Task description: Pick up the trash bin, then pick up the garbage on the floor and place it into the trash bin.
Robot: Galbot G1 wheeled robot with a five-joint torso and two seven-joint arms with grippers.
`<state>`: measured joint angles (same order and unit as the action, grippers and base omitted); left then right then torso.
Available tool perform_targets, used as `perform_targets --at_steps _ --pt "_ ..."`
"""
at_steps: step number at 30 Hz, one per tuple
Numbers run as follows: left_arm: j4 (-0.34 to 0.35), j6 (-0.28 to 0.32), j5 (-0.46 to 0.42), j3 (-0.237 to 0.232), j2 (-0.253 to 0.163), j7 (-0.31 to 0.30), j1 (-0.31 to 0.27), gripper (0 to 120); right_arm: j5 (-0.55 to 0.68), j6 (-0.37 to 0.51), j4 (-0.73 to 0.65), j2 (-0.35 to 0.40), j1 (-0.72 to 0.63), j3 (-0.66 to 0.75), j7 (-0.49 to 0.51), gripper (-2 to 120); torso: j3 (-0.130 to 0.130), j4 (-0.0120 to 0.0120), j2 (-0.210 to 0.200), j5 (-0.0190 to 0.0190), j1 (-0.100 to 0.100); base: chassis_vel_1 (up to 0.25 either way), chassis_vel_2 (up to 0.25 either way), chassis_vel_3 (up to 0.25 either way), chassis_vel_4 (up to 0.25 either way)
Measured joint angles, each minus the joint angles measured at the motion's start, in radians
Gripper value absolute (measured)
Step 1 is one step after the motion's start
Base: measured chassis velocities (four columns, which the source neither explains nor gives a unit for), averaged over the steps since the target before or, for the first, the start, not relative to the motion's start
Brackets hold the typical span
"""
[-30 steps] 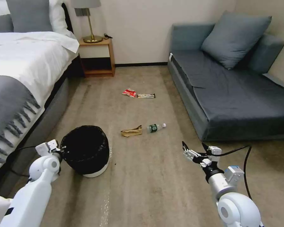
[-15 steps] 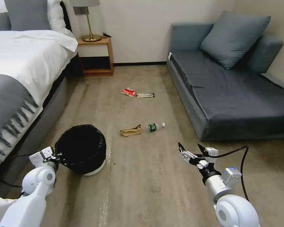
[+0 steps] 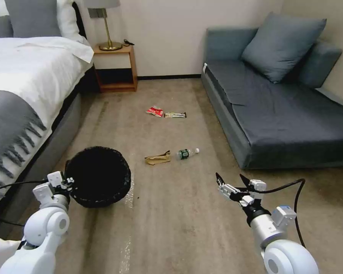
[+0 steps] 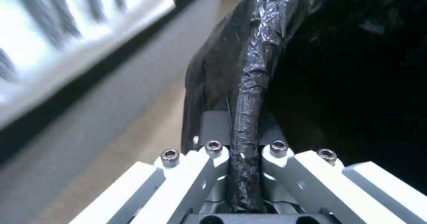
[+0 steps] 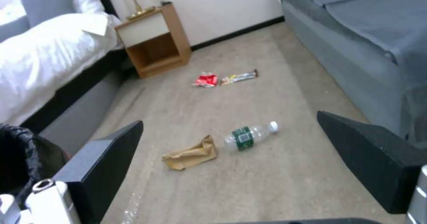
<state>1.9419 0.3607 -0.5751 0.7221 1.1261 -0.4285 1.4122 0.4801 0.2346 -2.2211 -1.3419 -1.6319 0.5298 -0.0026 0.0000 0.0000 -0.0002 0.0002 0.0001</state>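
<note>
From the head camera I see my left gripper (image 3: 66, 182) at the left rim of the trash bin (image 3: 98, 176), which is held up off the floor by the bed (image 3: 23, 95); the left wrist camera adds the detail that its jaws are clamped on the bag-wrapped rim (image 4: 249, 93). My right gripper (image 3: 230, 179) hangs with fingers spread wide above bare carpet. Beyond it lie the brown paper bag (image 5: 190, 154) and the bottle (image 5: 249, 136), with the red packet (image 5: 205, 80) and bar wrapper (image 5: 239, 77) farther off.
</note>
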Motion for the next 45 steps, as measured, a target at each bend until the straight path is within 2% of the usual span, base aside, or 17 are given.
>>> perform_targets --at_steps 14,29,45 --pt "-0.015 -0.066 0.138 0.016 0.020 0.001 0.077 4 -0.017 -0.037 -0.023 -0.006 -0.028 0.001 -0.011 100 0.000 0.0000 0.000 -0.0001 0.000 0.000 0.000 0.000 0.000" --pt "-0.064 -0.099 0.113 0.019 0.007 0.010 0.097 4 -0.042 -0.065 -0.021 -0.015 -0.056 -0.012 -0.036 100 0.000 0.0000 0.000 -0.0002 0.000 0.000 0.000 0.000 0.000" --pt "-0.080 -0.106 0.103 0.002 0.008 0.011 0.085 4 -0.054 -0.073 -0.020 -0.024 -0.074 -0.009 -0.047 100 0.000 0.0000 0.000 -0.0002 0.000 -0.037 0.037 0.037 -0.049"
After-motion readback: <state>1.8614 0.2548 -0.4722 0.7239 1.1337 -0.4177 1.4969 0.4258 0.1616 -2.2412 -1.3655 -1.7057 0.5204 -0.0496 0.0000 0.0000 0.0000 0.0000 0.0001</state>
